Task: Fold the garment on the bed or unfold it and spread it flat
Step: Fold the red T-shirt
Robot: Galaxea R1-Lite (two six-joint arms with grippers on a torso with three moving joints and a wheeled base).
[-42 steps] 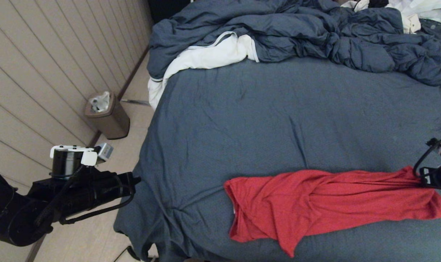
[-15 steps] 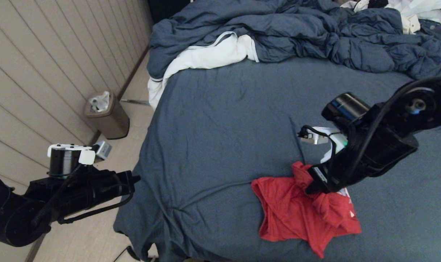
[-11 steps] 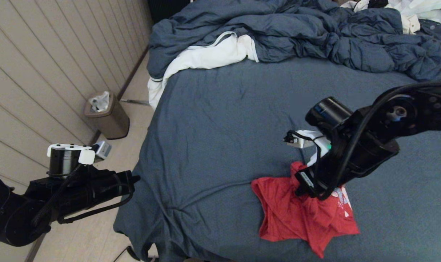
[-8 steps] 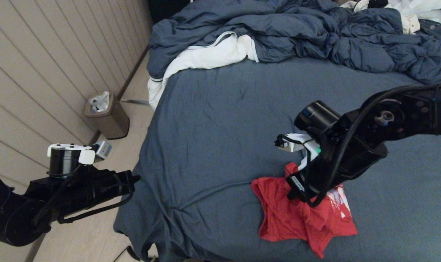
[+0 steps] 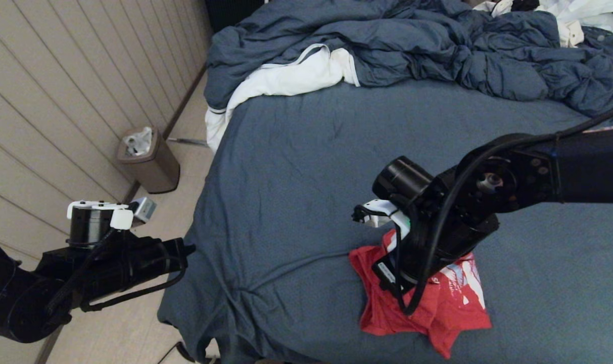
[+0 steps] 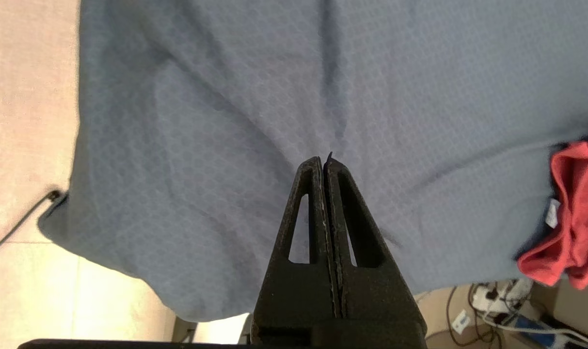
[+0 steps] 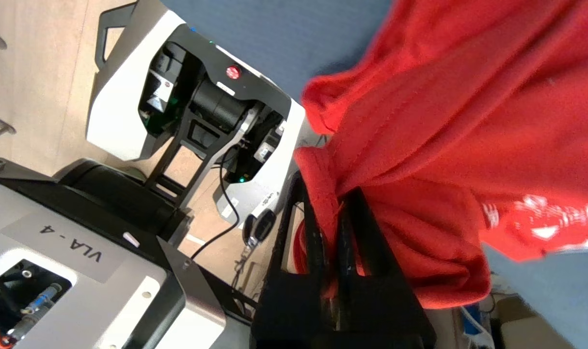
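The red T-shirt (image 5: 427, 308) lies bunched near the front edge of the bed (image 5: 316, 167), with its white print (image 5: 463, 275) showing on the folded-over right part. My right gripper (image 7: 328, 208) is shut on a fold of the red T-shirt (image 7: 449, 121) and holds it above the heap; in the head view the arm covers the gripped fold. My left gripper (image 6: 323, 165) is shut on nothing and hangs off the bed's left side, with the shirt's edge (image 6: 572, 218) and neck tag (image 6: 551, 213) far from it.
A rumpled blue duvet (image 5: 412, 45) is heaped along the back of the bed, with a white cloth (image 5: 286, 81) at its left end. A bin (image 5: 149, 159) stands on the floor by the wall. The robot's base (image 7: 143, 97) and cables sit below the front edge.
My right gripper has carried the shirt's right end leftward over the rest, turning the stretched-out shirt into a compact heap with the print facing up. The left arm stayed put.
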